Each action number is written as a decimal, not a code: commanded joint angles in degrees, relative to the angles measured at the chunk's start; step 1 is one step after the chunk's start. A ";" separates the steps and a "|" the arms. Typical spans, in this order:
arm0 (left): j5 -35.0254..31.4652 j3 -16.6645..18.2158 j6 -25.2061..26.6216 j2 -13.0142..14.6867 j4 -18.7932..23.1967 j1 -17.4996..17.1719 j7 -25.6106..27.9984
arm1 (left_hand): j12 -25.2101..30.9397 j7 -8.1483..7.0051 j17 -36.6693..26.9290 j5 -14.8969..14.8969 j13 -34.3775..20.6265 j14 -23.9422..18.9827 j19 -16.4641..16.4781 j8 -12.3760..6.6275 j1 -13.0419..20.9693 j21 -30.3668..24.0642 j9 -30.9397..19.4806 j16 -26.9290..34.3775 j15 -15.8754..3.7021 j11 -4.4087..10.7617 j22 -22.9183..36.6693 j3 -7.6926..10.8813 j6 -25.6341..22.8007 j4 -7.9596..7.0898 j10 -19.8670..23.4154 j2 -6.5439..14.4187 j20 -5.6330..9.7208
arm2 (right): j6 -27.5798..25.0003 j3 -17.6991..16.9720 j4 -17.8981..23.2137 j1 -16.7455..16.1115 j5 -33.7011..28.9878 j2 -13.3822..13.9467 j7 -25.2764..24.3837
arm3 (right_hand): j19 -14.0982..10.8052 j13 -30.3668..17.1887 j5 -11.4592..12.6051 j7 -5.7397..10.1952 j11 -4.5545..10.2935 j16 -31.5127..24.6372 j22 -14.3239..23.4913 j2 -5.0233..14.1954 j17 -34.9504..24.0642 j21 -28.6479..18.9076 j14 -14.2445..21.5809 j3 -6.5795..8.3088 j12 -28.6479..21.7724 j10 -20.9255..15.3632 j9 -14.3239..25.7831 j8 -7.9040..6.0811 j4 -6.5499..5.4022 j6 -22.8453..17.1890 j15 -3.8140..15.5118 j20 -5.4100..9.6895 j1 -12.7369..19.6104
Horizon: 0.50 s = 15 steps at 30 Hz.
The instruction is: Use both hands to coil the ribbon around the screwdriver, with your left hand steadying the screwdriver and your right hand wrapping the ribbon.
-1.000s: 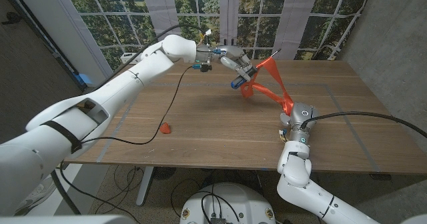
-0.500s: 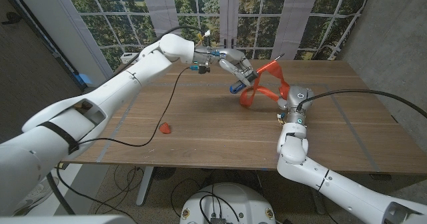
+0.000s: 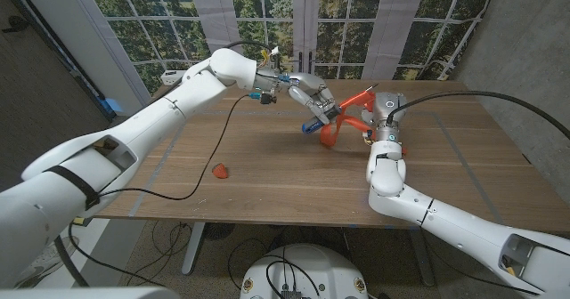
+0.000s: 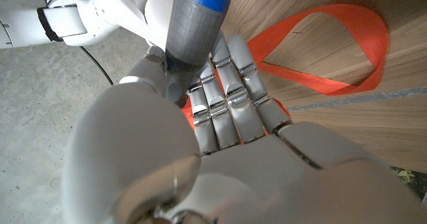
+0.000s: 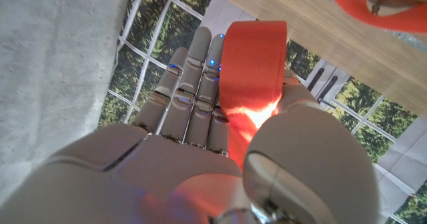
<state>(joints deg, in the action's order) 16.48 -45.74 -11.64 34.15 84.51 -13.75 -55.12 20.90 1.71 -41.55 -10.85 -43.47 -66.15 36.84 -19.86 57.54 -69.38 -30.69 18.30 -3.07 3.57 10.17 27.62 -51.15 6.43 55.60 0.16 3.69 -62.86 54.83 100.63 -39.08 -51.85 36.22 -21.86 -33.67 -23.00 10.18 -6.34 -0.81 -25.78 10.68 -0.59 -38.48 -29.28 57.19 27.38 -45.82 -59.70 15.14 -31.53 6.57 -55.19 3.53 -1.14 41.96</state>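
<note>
Though ribbon [image 3: 331, 132] looped, screwdriver [image 4: 195, 21] shaft hidden

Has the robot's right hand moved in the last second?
Yes. The right hand, holding the ribbon, went from mid-table toward the table's far edge, closer to the left hand.

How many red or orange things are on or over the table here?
2: the long orange-red ribbon held between the left hand and right hand, and a small red object lying alone on the wooden table.
</note>
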 commanded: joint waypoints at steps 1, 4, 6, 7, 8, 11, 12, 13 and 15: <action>1.55 0.92 -5.51 0.36 -0.98 -2.38 -1.30 | -0.22 -0.51 -0.40 -0.31 -0.18 -10.43 0.00 0.05 7.50 -0.46 -0.14 0.49 -9.92 4.04 0.06 3.69 -1.07 1.89 4.61 7.42 3.74 | 4.49 2.96 -1.54 6.62 -6.38 -0.76 4.05 | -0.01 -0.07 0.37 4.78 1.96 0.32 0.08 8.08 -0.12 -0.61 5.20 1.93 -0.16 -2.16 0.15 -1.18 1.63 -6.17 6.59 0.15 8.55; 2.05 2.38 -8.35 0.39 -1.08 -4.43 1.33 | -0.28 -0.59 -0.40 -0.32 -0.36 -10.14 -0.14 0.17 7.46 -0.45 -0.18 0.39 -9.91 4.23 0.05 3.70 -1.02 1.88 4.39 7.38 3.69 | 5.91 3.03 -1.84 7.57 -7.63 -1.39 5.59 | 0.03 -0.04 0.37 4.74 1.88 0.27 0.08 8.09 -0.21 -0.61 5.21 1.87 -0.16 -2.24 0.13 -1.17 1.60 -6.19 6.59 0.14 8.53; 3.66 3.37 -10.78 -0.13 -2.07 -5.82 2.18 | -0.37 -0.77 -0.46 -0.33 -0.33 -10.05 -0.39 0.17 7.40 -0.39 -0.23 0.39 -9.91 4.17 0.06 3.69 -1.13 1.84 4.33 7.36 3.73 | 6.04 2.92 -2.65 7.92 -8.69 -2.47 5.62 | 0.00 -0.04 0.39 4.78 1.89 0.31 0.08 8.07 -0.18 -0.63 5.25 1.92 -0.14 -2.20 0.09 -1.16 1.63 -6.25 6.59 0.16 8.57; 5.06 3.24 -10.98 -0.59 -3.05 -5.75 0.84 | -0.38 -0.77 -0.47 -0.33 -0.30 -10.02 -0.37 0.20 7.39 -0.40 -0.22 0.38 -9.91 4.20 0.06 3.68 -1.12 1.83 4.39 7.36 3.75 | 6.76 2.65 -2.52 8.24 -8.54 -2.75 6.19 | 0.00 -0.07 0.38 4.73 1.98 0.32 0.08 8.05 -0.16 -0.63 5.30 1.90 -0.15 -2.20 0.05 -1.15 1.60 -6.28 6.57 0.14 8.52; 5.50 2.70 -10.31 -0.70 -3.48 -5.20 -0.72 | -0.42 -0.79 -0.37 -0.34 -0.30 -9.71 -0.62 0.22 7.35 -0.34 -0.30 0.19 -9.91 4.18 0.07 3.67 -1.07 1.82 4.36 7.33 3.76 | 7.20 3.18 -3.17 8.88 -9.80 -3.00 6.27 | 0.00 0.01 0.39 4.82 1.94 0.36 0.08 8.06 -0.13 -0.63 5.31 1.92 -0.12 -2.26 0.02 -1.13 1.59 -6.31 6.54 0.14 8.51; 2.51 2.05 -9.93 0.06 -2.70 -5.05 0.24 | -0.41 -0.89 -0.32 -0.36 -0.43 -9.60 -0.70 0.29 7.32 -0.35 -0.26 0.12 -9.94 4.32 0.08 3.66 -1.16 1.80 4.33 7.33 3.80 | 8.75 3.60 -3.70 10.09 -11.83 -3.76 7.25 | 0.00 -0.04 0.38 4.89 2.00 0.34 0.08 8.07 -0.20 -0.64 5.32 1.89 -0.11 -2.18 0.05 -1.13 1.56 -6.29 6.56 0.14 8.49; 3.13 2.01 -10.13 -0.23 -3.52 -4.96 -0.37 | -0.44 -1.01 -0.32 -0.36 -0.41 -9.59 -0.68 0.29 7.32 -0.36 -0.25 0.11 -9.94 4.28 0.08 3.66 -1.21 1.79 4.31 7.33 3.80 | 9.20 3.46 -3.98 10.18 -12.17 -4.29 6.92 | 0.01 -0.04 0.39 4.83 1.98 0.38 0.07 8.02 -0.18 -0.64 5.34 1.90 -0.11 -2.21 0.09 -1.15 1.57 -6.29 6.60 0.15 8.48; 4.13 2.03 -10.32 -0.60 -4.43 -4.86 -1.24 | -0.42 -0.92 -0.37 -0.37 -0.38 -9.67 -0.67 0.26 7.32 -0.37 -0.26 0.18 -9.95 4.26 0.08 3.66 -1.34 1.80 4.47 7.33 3.83 | 10.54 3.37 -3.95 10.42 -12.15 -4.48 6.78 | 0.00 -0.05 0.39 4.82 1.98 0.39 0.07 8.03 -0.17 -0.65 5.33 1.90 -0.12 -2.22 0.09 -1.16 1.56 -6.32 6.62 0.14 8.48; 3.54 2.52 -11.32 -0.44 -4.34 -5.28 -0.11 | -0.45 -0.85 -0.43 -0.38 -0.43 -9.72 -0.66 0.32 7.33 -0.40 -0.24 0.24 -9.96 4.29 0.08 3.67 -1.30 1.81 4.40 7.32 3.84 | 11.66 4.05 -4.67 11.32 -13.90 -5.13 7.60 | 0.02 -0.06 0.39 4.87 1.96 0.45 0.07 8.00 -0.14 -0.65 5.32 1.91 -0.14 -2.27 0.07 -1.14 1.54 -6.32 6.61 0.14 8.44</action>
<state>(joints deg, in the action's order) 19.10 -43.91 -19.39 34.16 82.64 -17.69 -54.87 20.68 1.61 -41.82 -10.78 -43.68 -66.15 36.40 -19.49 57.54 -69.38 -30.68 18.48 -3.07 3.57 10.17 27.62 -51.25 6.44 55.61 0.16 3.69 -56.95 57.65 98.11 -31.78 -59.93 33.90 -16.75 -33.67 -22.83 10.14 -6.34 -0.81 -25.39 10.68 -0.59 -38.48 -29.72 57.21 27.38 -45.74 -59.70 15.10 -31.53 6.57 -55.19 3.51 -1.14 41.96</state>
